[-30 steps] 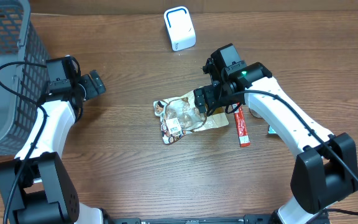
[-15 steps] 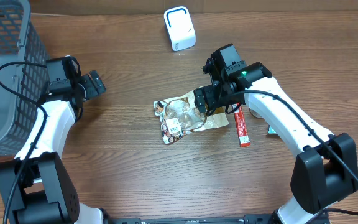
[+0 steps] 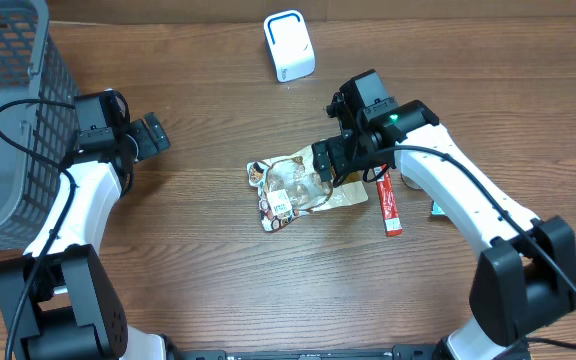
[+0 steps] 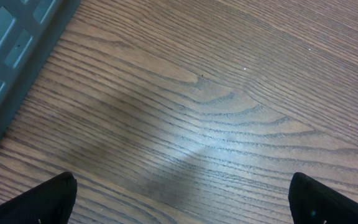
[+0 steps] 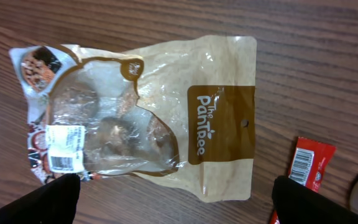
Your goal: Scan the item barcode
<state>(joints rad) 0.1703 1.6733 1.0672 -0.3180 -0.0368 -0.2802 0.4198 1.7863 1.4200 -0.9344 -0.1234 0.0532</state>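
Note:
A tan and clear snack bag (image 3: 303, 188) lies flat at the table's middle; in the right wrist view the bag (image 5: 166, 112) fills the frame, with a white barcode label (image 5: 64, 148) near its left end. My right gripper (image 3: 330, 165) hovers just over the bag's right end, open, and in its own view the gripper (image 5: 176, 199) straddles the bag's lower edge with nothing between the fingers. The white scanner (image 3: 289, 45) stands at the back of the table. My left gripper (image 3: 151, 137) is open over bare wood at the left, and the left wrist view shows that gripper (image 4: 182, 199) empty.
A red wrapped bar (image 3: 389, 203) lies just right of the bag, its barcode end (image 5: 306, 168) showing in the right wrist view. A grey mesh basket (image 3: 8, 120) fills the back left corner, close to the left arm. A small teal thing (image 3: 435, 210) peeks from under the right arm.

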